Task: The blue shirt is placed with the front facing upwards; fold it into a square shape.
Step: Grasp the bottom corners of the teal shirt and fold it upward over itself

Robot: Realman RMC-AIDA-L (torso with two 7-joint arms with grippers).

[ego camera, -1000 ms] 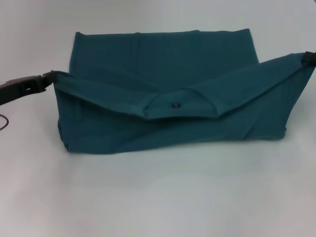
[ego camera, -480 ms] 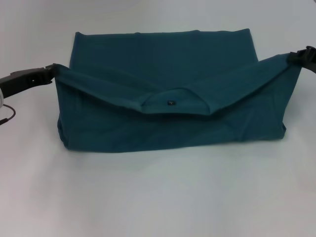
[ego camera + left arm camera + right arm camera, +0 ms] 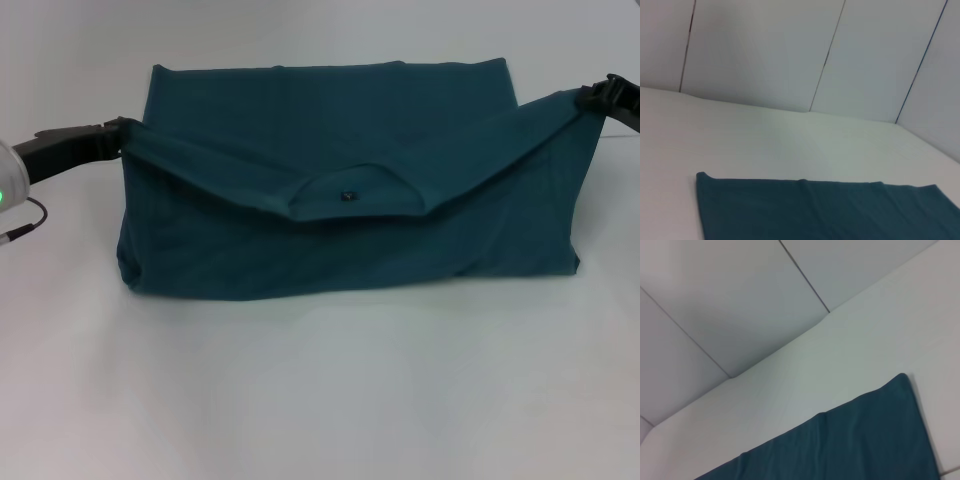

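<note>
Both grippers raised, left gripper (image 3: 118,135), right gripper (image 3: 590,97), fingers pinching blue shirt (image 3: 340,180) corners

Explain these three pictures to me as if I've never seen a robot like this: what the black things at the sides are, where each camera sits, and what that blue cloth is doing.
This is a two-armed robot folding the blue shirt on a white table. The wide picture comes from a camera on its head, looking down at the work. The black pieces at the edges are its grippers: the left gripper pinches one corner of the shirt's near layer, and the right gripper pinches the other. Between them that layer is lifted and sags in the middle, where the collar with its small neck label shows. The other two pictures come from cameras on the wrists; they show only the shirt's flat far part, the table and a panelled wall.
</note>
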